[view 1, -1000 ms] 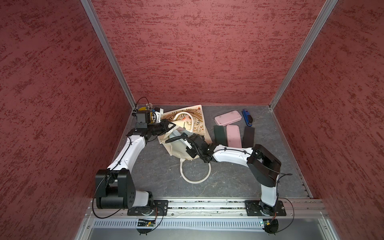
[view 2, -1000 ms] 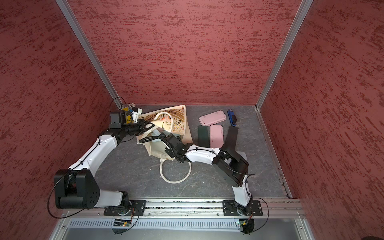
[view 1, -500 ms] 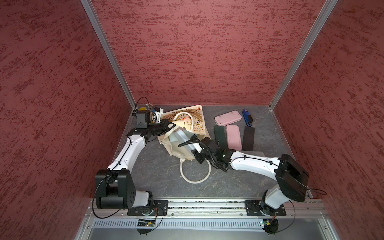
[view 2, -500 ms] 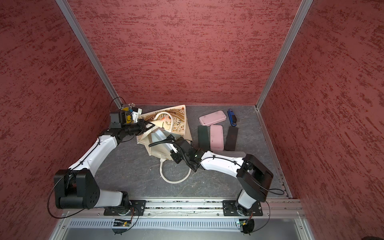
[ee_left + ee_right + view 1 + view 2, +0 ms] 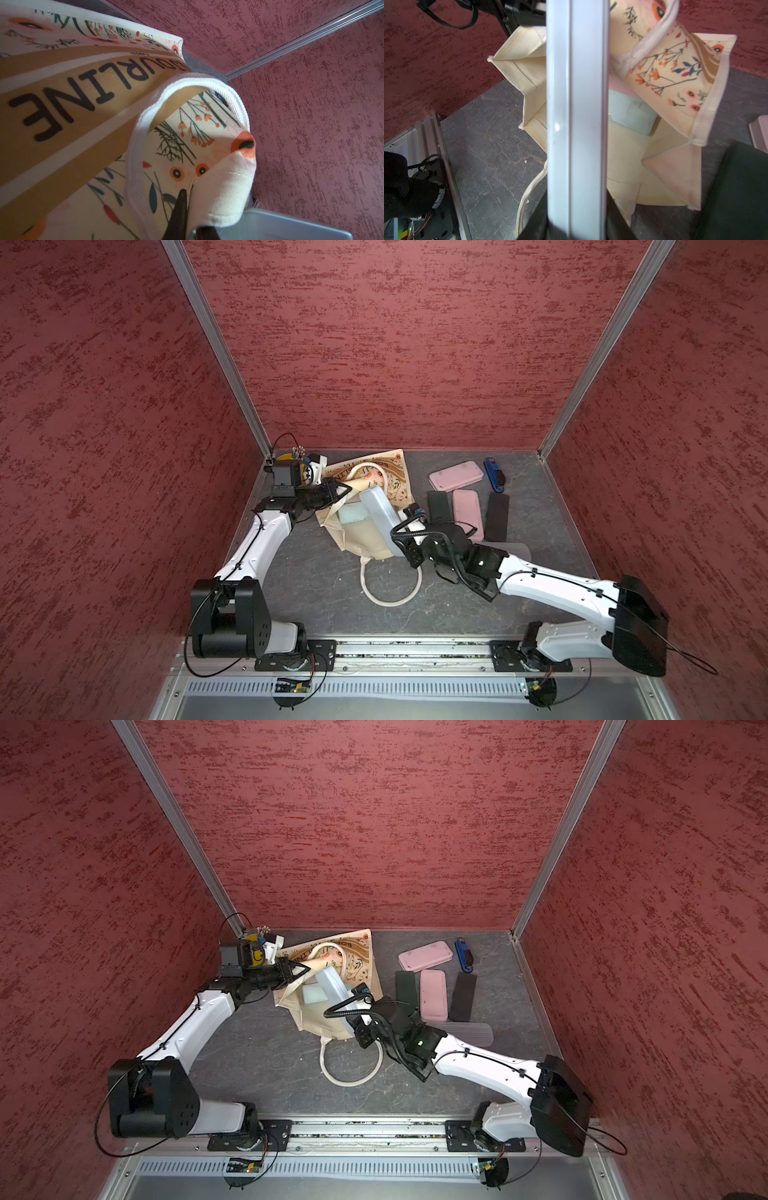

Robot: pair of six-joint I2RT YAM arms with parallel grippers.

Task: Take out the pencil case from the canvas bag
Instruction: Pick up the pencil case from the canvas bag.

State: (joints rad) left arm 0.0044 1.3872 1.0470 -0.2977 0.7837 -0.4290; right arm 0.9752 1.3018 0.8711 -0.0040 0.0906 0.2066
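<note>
Clearly, the canvas bag (image 5: 361,541) (image 5: 318,1021) lies on its side on the grey table (image 5: 316,593), a little left of centre in both top views, with its printed face turned toward the back wall and its mouth gaping toward the bottom of the frame. One thick white handle (image 5: 390,599) loops out onto the table below the bag. The left gripper (image 5: 343,490) (image 5: 300,970) reaches in from the left and is pinched tight on the bag's upper rim; in the left wrist view its dark fingers (image 5: 179,209) press together on a fold of the flowered cloth. The pencil case (image 5: 376,506) (image 5: 332,986), a long pale blue box, slants from the bag's mouth down toward the lower right. Its far end is in the air above the bag and its near end sits between the fingers of the right gripper (image 5: 401,549) (image 5: 358,1029), which comes in from the right and is closed on that end, jaws only as far apart as the case is thick. In the right wrist view the case (image 5: 577,124) fills the middle of the view as a broad pale band with a dark finger on each side, and a second pale green case (image 5: 631,112) lies inside the open bag just beside it. To the right of the bag, a dark green case (image 5: 439,512), two pink cases (image 5: 456,476) and a black case (image 5: 497,516) lie flat on the table.
</note>
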